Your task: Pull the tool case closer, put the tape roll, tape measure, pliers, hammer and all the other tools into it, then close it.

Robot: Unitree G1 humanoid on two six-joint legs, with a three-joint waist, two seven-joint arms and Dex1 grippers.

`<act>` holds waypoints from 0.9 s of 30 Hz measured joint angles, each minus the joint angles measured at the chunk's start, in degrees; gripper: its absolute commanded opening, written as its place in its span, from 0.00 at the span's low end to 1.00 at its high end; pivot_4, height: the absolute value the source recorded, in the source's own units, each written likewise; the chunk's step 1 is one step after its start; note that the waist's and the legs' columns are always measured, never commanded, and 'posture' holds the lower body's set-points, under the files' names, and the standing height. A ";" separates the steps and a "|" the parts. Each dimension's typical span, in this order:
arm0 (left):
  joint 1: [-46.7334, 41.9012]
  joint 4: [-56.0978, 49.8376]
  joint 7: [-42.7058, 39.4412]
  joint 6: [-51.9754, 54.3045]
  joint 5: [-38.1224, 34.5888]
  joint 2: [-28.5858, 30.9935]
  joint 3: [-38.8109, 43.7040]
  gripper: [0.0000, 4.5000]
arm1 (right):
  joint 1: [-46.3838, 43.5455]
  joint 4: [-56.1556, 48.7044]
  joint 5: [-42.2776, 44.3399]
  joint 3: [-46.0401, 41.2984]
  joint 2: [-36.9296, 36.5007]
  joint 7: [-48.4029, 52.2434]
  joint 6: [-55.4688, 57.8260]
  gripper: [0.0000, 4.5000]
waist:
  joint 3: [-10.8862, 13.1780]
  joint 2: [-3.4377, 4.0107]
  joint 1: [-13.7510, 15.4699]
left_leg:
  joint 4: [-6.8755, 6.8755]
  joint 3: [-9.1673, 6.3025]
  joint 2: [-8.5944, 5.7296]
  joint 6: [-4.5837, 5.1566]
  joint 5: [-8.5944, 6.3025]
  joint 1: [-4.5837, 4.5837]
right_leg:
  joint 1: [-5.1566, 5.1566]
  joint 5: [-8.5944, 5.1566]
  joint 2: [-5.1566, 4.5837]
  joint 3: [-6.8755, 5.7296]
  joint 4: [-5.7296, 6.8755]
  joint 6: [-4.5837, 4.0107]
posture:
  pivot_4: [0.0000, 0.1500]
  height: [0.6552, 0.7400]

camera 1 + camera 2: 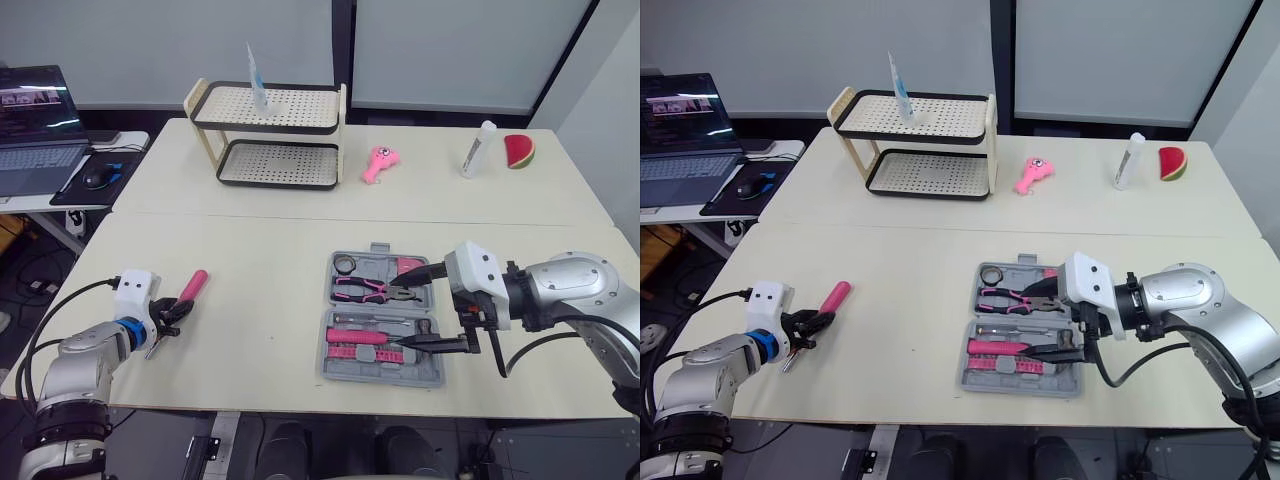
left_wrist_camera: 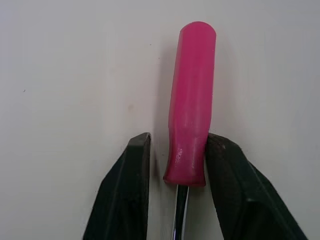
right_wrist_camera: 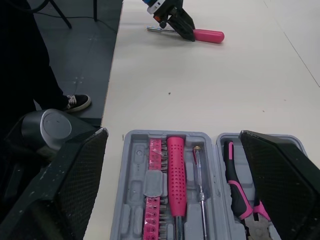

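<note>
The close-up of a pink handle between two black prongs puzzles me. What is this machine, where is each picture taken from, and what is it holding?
It is a robot with two arms. The two wide pictures come from cameras in its head, looking down over a table. The two close-ups come from a camera on each wrist. The pink handle belongs to a screwdriver lying on the table. The prongs are the fingers of the left gripper, one on each side of the handle, with a gap still showing on one side. The right gripper hangs wide open over an open grey tool case that holds pliers and other pink tools. Nothing is lifted.
</note>
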 measured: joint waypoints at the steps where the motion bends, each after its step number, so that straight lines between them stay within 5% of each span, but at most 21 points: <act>1: 0.22 -0.32 0.02 0.14 -0.02 -0.03 0.07 0.14 | 0.14 0.00 0.00 -0.04 0.00 -0.02 -0.05 1.00 | 0.00 0.00 -0.01 | 0.00 0.00 0.00 0.00 0.00 0.00 | 0.00 0.00 0.00 0.00 0.00 0.00 | 1.00 1.00; 10: 14.03 -23.84 3.10 10.37 -4.31 -4.32 1.56 0.12 | 2.01 -0.62 0.00 -1.78 -0.20 -0.24 -0.33 1.00 | 0.00 0.00 -0.11 | -0.01 -0.09 0.05 0.00 0.00 -0.03 | 0.04 0.00 -0.02 0.06 -0.05 0.00 | 1.00 1.00; 17: 19.67 -47.14 14.31 22.16 -7.49 -17.18 -4.07 0.12 | 1.43 -0.52 0.17 -2.28 -1.13 0.26 -0.10 1.00 | 0.02 -0.02 0.48 | 0.06 -0.16 -0.07 0.00 0.00 0.03 | 0.30 0.00 -0.09 0.01 -0.15 0.00 | 1.00 1.00; 27: 14.24 -49.29 28.63 25.59 -2.32 -28.05 -12.07 0.12 | -1.41 0.05 0.57 -1.61 -1.61 1.70 0.90 1.00 | 0.01 -0.03 0.56 | 0.05 -0.20 -0.06 0.00 0.00 0.01 | 0.32 0.00 0.00 -0.04 -0.22 0.00 | 1.00 1.00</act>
